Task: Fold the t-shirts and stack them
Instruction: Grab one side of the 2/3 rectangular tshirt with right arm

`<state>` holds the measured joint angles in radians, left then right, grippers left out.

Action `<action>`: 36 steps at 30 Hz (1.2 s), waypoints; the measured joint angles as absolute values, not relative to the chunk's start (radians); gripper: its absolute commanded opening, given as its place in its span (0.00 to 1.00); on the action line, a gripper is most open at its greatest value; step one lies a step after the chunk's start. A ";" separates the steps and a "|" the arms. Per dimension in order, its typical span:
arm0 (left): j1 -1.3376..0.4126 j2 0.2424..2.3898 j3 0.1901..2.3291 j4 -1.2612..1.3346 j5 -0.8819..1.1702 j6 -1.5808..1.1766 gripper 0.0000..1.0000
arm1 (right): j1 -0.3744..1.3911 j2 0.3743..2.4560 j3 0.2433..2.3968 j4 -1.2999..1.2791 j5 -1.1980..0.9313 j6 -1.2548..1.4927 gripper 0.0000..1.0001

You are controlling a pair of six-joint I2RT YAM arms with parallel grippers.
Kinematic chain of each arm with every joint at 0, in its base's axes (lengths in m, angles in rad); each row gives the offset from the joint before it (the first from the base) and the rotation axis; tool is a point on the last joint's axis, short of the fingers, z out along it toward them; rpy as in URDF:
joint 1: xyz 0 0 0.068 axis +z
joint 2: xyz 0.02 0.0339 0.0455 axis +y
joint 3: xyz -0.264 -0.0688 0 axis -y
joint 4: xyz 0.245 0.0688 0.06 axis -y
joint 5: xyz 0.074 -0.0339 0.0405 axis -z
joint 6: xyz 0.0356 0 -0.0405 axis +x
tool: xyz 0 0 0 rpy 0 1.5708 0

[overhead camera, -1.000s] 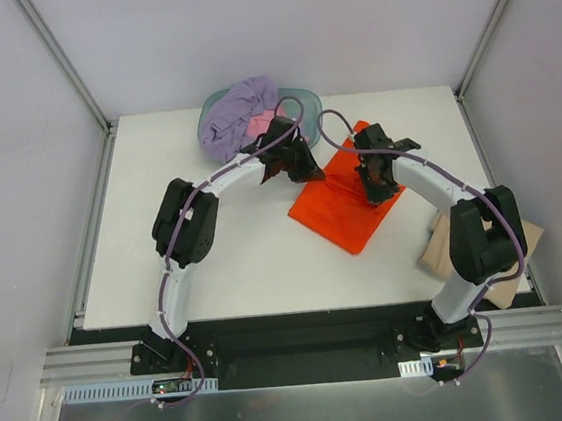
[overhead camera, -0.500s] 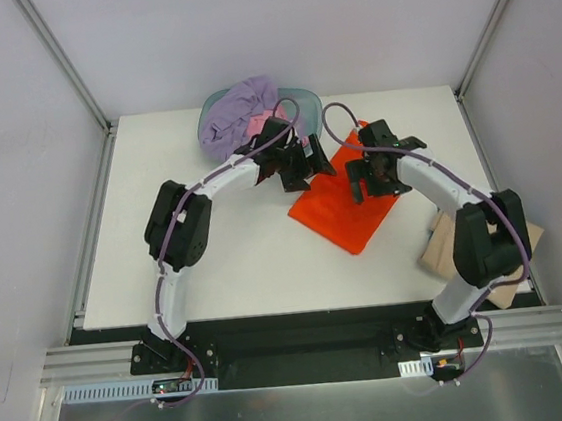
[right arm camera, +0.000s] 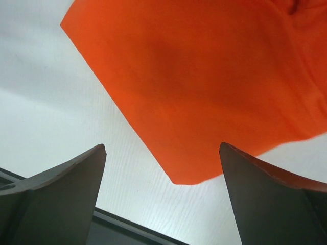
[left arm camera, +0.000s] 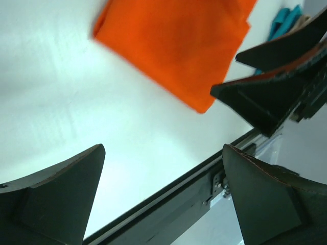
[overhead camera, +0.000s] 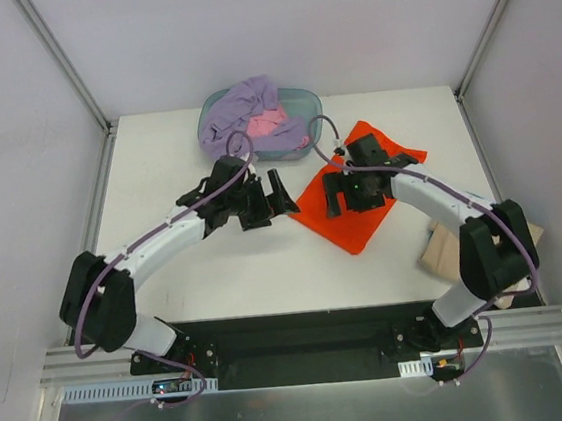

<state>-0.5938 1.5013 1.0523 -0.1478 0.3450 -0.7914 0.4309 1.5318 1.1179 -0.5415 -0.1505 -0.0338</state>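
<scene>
The orange-red t-shirt [overhead camera: 353, 225] lies folded flat on the white table [overhead camera: 158, 183], a sleeve end showing behind the right arm. My left gripper [overhead camera: 272, 199] hovers open just left of it, touching nothing; its wrist view shows the shirt [left arm camera: 173, 46] ahead and the empty gripper [left arm camera: 163, 196]. My right gripper [overhead camera: 346, 200] hangs open over the shirt's middle, with the shirt's near corner [right arm camera: 204, 76] between and beyond its spread fingers [right arm camera: 61, 199]. The lavender t-shirt [overhead camera: 240, 109] and the pink t-shirt [overhead camera: 270, 123] sit bunched in the teal tub [overhead camera: 301, 98].
A tan cardboard sheet [overhead camera: 436, 249] lies at the table's right near corner, partly under the right arm. The tub stands at the back edge. The table's dark front rail [left arm camera: 168, 199] shows well nearer than the left gripper.
Both grippers went from shut on the orange-red shirt to open and let it go. The left arm swung left and toward the near edge; the right gripper shifted slightly left over the shirt.
</scene>
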 measured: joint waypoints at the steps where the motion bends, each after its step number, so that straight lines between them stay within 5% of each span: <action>1: -0.593 1.461 1.010 -0.156 0.325 -0.791 0.99 | 0.448 1.561 1.131 -0.540 -0.144 -0.034 0.97; 14: -0.482 1.083 0.691 -0.299 0.179 -0.801 0.99 | 0.624 1.946 1.365 -0.566 -0.053 -0.065 0.97; 30: -0.415 0.951 0.674 -0.452 0.067 -0.796 0.99 | 1.085 1.810 1.215 -0.586 0.094 0.064 0.97; 36: -0.401 0.841 0.672 -0.518 -0.010 -0.795 0.99 | 1.205 1.542 1.183 -0.601 0.265 0.022 0.97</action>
<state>-0.4007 0.8406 0.6720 -0.5182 -0.0101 -0.7952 1.2049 1.5421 1.1828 -0.6014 0.2649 0.0219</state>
